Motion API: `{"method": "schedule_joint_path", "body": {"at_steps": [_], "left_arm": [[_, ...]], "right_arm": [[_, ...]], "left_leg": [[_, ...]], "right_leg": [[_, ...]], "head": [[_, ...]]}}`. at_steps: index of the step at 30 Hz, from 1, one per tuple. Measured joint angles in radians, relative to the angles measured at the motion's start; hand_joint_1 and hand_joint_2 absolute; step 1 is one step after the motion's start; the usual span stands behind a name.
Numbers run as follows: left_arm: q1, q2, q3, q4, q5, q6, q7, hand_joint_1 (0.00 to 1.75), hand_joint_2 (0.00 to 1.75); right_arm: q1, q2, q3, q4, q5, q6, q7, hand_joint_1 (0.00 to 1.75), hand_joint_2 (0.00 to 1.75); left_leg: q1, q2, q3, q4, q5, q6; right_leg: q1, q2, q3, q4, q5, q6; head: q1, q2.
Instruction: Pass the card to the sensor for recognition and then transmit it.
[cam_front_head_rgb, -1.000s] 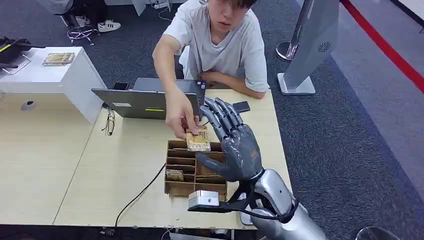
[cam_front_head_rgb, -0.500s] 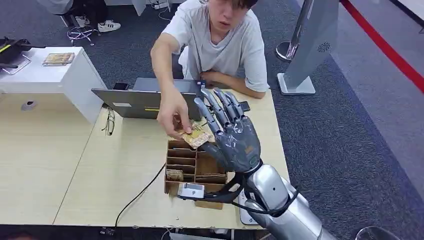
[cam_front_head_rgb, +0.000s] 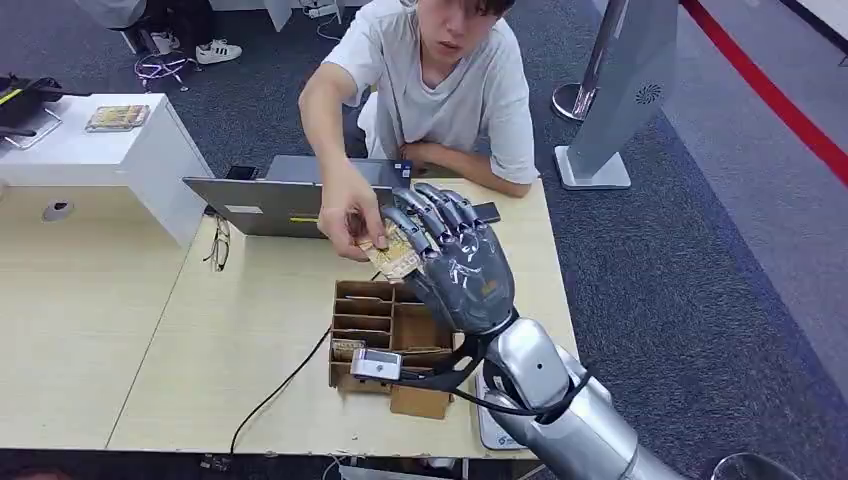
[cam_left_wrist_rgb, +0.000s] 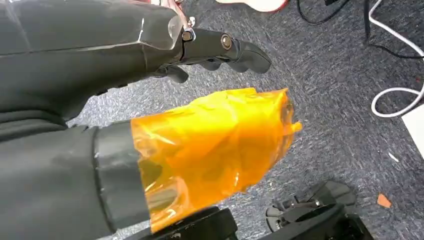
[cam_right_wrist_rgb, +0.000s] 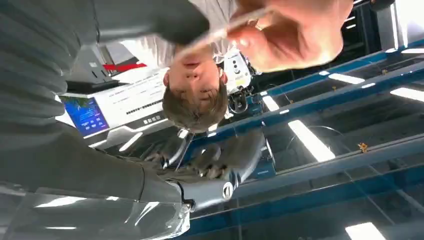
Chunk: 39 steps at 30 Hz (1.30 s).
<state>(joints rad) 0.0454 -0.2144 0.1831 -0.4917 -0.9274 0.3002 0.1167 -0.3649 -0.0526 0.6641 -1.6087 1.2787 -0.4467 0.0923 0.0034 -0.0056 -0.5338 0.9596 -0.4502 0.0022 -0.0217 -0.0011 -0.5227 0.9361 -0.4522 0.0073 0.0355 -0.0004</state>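
Pale wood table (cam_front_head_rgb: 250, 330); flat tan card (cam_front_head_rgb: 395, 255).

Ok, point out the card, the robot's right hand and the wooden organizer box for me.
card (cam_front_head_rgb: 392, 255), head view, its patterned face.
right hand (cam_front_head_rgb: 462, 272), head view, back of the palm.
wooden organizer box (cam_front_head_rgb: 362, 322), head view, its slotted dividers.

My head camera looks steeply down on the table (cam_front_head_rgb: 250, 330) from above. My left wrist camera faces carpet up close. My right wrist camera, inverted, looks upward, sharing the person's hand (cam_front_head_rgb: 350, 215) with my head view.
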Motion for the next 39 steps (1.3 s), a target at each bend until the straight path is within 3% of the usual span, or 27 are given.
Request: {"method": "schedule_joint_path", "body": {"at_steps": [21, 30, 39], "left_arm": [[0.003, 0.008, -0.044, -0.006, 0.01, -0.005, 0.021, 0.0, 0.0], [0.011, 0.015, -0.058, -0.019, 0.021, -0.005, 0.037, 0.0, 0.0], [0.03, 0.016, -0.065, -0.044, 0.033, -0.004, 0.04, 0.0, 0.0]], "right_arm": [[-0.001, 0.006, 0.008, 0.0, -0.006, 0.007, -0.007, 1.75, 1.75], [0.005, 0.006, 0.008, -0.016, -0.069, 0.018, -0.03, 1.75, 1.75], [0.027, 0.005, 0.002, -0.057, -0.195, 0.075, -0.064, 1.75, 1.75]], "left_leg": [[0.0, 0.0, 0.0, 0.0, 0.0, 0.0], [0.0, 0.0, 0.0, 0.0, 0.0, 0.0], [0.0, 0.0, 0.0, 0.0, 0.0, 0.0]], "right_leg": [[0.0, 0.0, 0.0, 0.0, 0.0, 0.0], [0.0, 0.0, -0.001, 0.0, 0.0, 0.0], [0.0, 0.0, -0.001, 0.0, 0.0, 0.0]], "head": [[0.0, 0.0], [0.0, 0.0], [0.0, 0.0]]}}
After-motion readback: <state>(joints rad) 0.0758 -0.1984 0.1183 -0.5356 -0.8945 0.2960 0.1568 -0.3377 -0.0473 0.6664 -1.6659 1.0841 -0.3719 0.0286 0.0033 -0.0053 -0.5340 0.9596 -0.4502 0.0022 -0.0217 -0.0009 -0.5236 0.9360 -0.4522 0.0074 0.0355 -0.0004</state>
